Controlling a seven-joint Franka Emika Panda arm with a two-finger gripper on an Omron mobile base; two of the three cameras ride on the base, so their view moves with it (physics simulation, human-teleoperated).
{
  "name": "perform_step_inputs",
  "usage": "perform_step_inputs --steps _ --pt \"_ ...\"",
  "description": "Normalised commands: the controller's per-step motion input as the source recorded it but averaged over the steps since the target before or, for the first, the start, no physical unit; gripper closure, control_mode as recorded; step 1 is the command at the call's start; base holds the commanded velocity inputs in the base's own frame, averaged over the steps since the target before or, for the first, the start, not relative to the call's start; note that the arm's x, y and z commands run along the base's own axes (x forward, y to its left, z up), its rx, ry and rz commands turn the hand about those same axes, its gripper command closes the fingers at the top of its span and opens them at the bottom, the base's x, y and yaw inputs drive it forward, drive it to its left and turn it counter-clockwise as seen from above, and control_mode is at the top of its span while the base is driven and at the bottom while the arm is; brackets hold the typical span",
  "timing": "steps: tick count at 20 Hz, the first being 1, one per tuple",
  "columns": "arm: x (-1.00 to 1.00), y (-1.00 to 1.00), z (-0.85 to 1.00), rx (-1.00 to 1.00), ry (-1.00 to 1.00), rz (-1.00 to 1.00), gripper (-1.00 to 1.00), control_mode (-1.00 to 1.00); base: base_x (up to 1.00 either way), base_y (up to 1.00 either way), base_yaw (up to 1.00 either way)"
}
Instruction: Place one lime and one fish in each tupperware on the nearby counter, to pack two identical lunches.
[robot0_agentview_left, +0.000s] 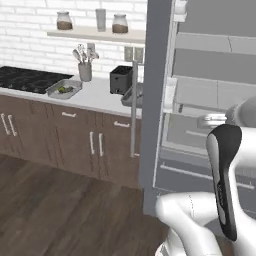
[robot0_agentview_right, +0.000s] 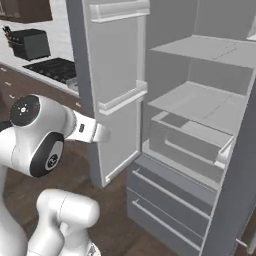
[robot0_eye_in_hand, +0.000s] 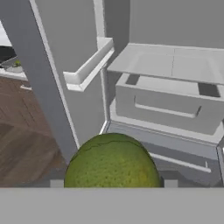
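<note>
Hand view showed a round dark-green lime with dimpled skin (robot0_eye_in_hand: 112, 162) sitting at the bottom centre of the frame, right where the claw's fingertips would rise; the tips themselves were hidden behind it, so the claw appeared clamped on the lime, though its fingers could not be made out. Beyond the lime, in the upper right of that frame, stood the open grey fridge interior with pale shelves (robot0_eye_in_hand: 173, 63) and a grey drawer (robot0_eye_in_hand: 168, 109) under the lowest shelf. The grey fridge door with a white shelf rail (robot0_eye_in_hand: 87, 65) hung open in the upper left. Dark wooden floor (robot0_eye_in_hand: 26, 131) showed at the lower left.

In the right base view the white arm (robot0_agentview_right: 40, 132) crossed the lower left, its wrist reaching toward the open door; the claw was not distinguishable there.

In the left base view the long pale grey-white counter (robot0_agentview_left: 97, 95) ran across the upper left over dark brown cabinets with white bar handles (robot0_agentview_left: 75, 145). A whitish shallow rectangular tupperware (robot0_agentview_left: 64, 88) rested on it at centre left, with something small and green inside, too small to identify. A darker grey tupperware (robot0_agentview_left: 132, 95) lay near the fridge's edge, partly hidden by it. A black boxy toaster (robot0_agentview_left: 120, 79) stood between them, toward the wall, and a grey utensil holder (robot0_agentview_left: 85, 70) stood behind the whitish container.
</note>
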Motion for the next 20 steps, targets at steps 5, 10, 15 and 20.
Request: perform_step_inputs --steps 5,10,15,20 --pt "0.00 0.00 0.00 0.00 0.00 0.00 1.00 1.00 -0.55 0.50 0.75" --pt "0.00 0.00 0.00 0.00 0.00 0.00 1.00 1.00 0.28 0.66 0.55" --pt "0.00 0.00 0.00 0.00 0.00 0.00 1.00 1.00 1.00 -0.47 0.22" --pt "0.00 0.00 0.00 0.00 0.00 0.00 1.00 1.00 1.00 0.02 0.01"
